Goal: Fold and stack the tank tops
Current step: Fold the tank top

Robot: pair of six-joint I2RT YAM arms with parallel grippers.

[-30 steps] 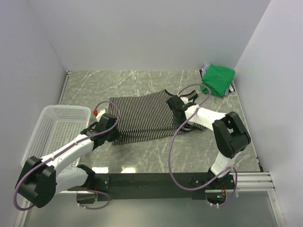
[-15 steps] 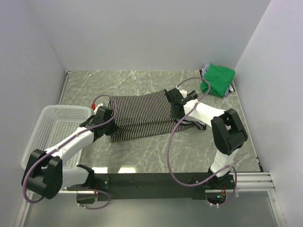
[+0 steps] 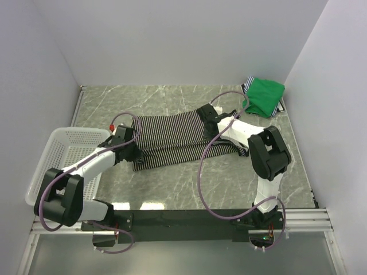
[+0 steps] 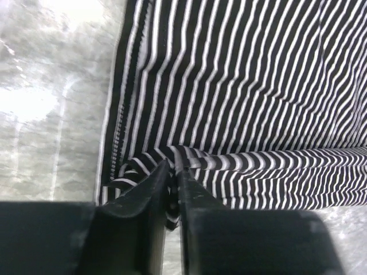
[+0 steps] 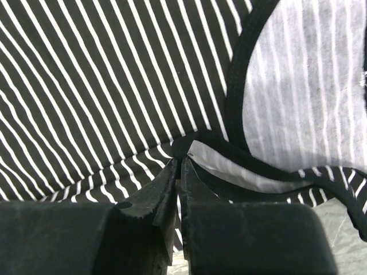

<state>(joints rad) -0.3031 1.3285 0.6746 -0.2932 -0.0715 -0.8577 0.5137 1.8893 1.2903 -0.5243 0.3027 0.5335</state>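
The striped tank top (image 3: 172,137) lies in the middle of the table, only a strip at its near edge folded back. My left gripper (image 3: 127,144) is shut on its left edge (image 4: 172,166) and pinches a fold of the striped cloth. My right gripper (image 3: 211,121) is shut on its right side, at the dark-edged armhole (image 5: 189,150). The green tank top (image 3: 264,95) lies folded at the far right corner, on top of another striped piece (image 3: 248,85).
A white mesh basket (image 3: 64,157) stands at the left edge, beside my left arm. Grey walls close in the table on the left, back and right. Purple cables loop over both arms.
Both grippers have carried the near edge of the striped top away from me, over the rest of it. The top now lies narrower and folded lengthwise.
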